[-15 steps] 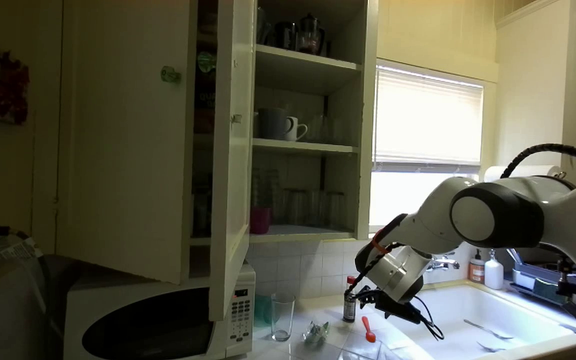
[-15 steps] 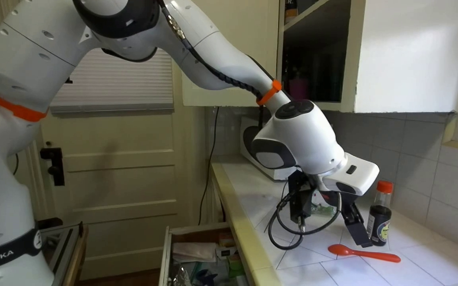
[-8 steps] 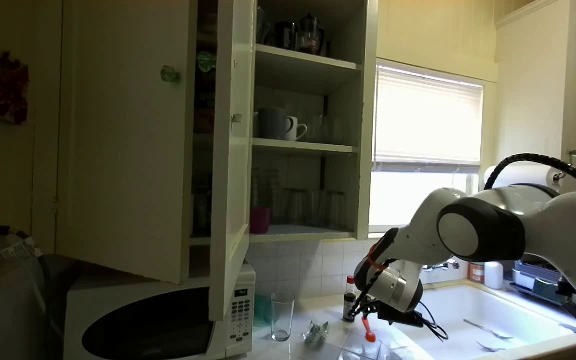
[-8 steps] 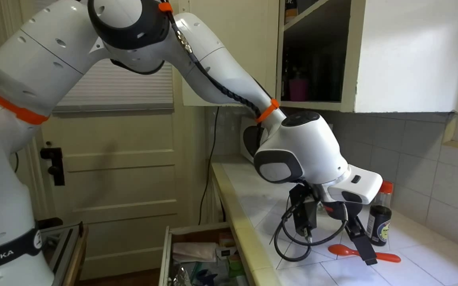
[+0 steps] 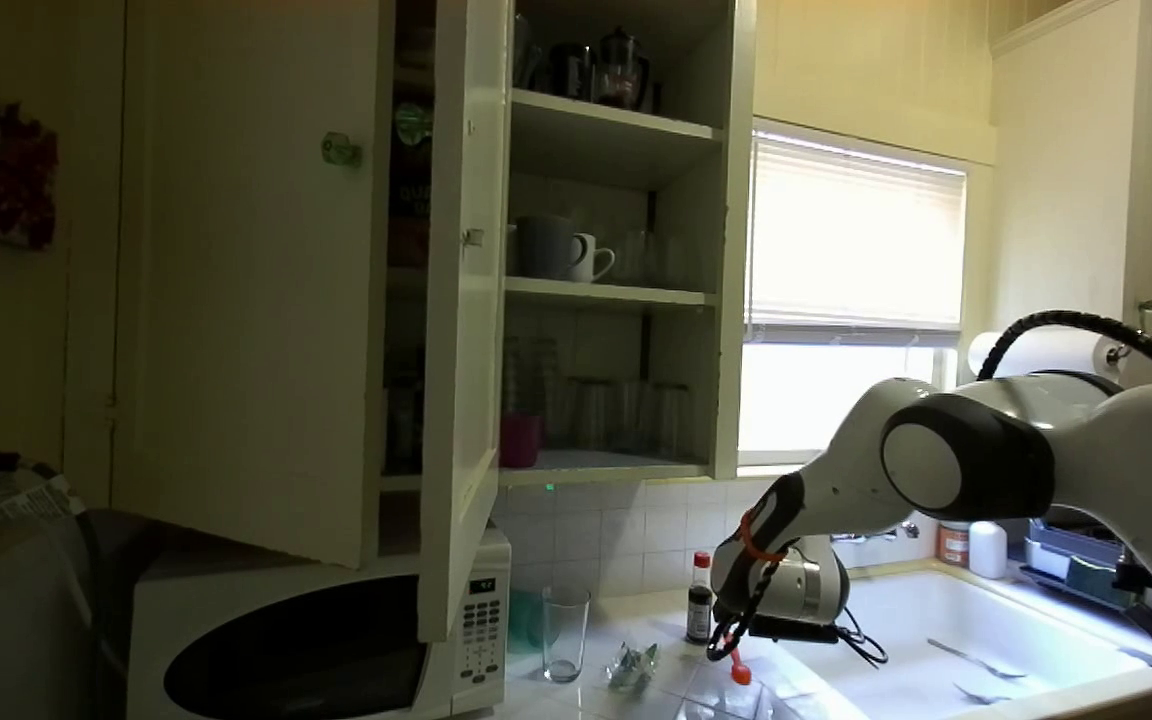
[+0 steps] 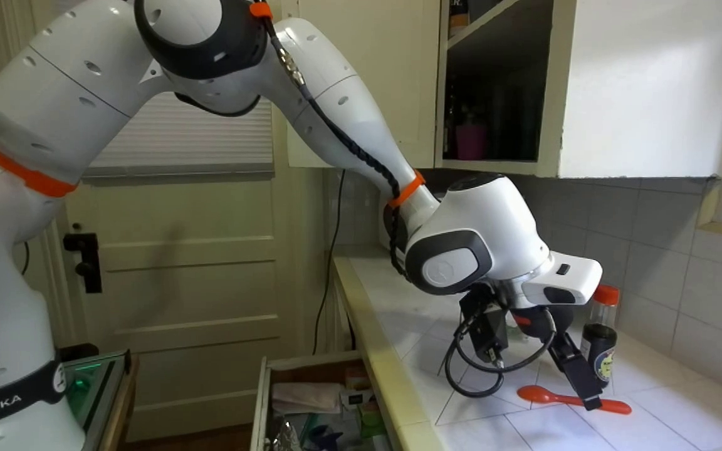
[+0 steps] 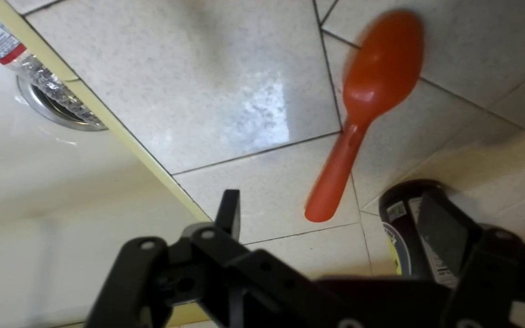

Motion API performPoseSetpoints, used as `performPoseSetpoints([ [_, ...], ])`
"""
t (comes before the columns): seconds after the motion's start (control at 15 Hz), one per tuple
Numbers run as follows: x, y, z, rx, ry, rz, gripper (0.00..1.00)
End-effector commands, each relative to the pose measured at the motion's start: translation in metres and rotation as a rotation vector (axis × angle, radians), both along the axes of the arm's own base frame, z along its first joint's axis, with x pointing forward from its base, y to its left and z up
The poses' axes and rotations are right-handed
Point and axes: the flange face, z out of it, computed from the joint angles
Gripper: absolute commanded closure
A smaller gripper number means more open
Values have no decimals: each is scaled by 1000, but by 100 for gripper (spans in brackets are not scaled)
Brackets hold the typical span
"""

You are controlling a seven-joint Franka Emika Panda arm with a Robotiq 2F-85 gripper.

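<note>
While its handle points toward the black gripper (image 7: 332,202), one orange spoon (image 7: 362,111) lies flat on the white tiled counter (image 7: 189,91). Gripper: released, fingers well apart, grasping nothing. One dark sauce bottle (image 6: 603,335), red cap, upright; overlapped by the finger at right in the wrist view, touching or apart cannot be told. One white sink (image 7: 84,196), at left in the wrist view; in an exterior view, two metal utensils (image 5: 976,660) inside, one upright drinking glass (image 5: 564,638) left of the spoon, one microwave (image 5: 316,640) farther left. One pulled-out drawer (image 6: 263,401), at the counter's left edge in an exterior view.
</note>
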Motion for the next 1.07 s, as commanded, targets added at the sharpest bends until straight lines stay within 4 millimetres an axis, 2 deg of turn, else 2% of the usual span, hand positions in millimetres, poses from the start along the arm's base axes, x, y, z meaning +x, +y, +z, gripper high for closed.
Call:
performPoseSetpoints([
  [0.0,5,1,-9,-34,10,-7,0],
  [1.0,32,18,-27,-80,62,9,0],
])
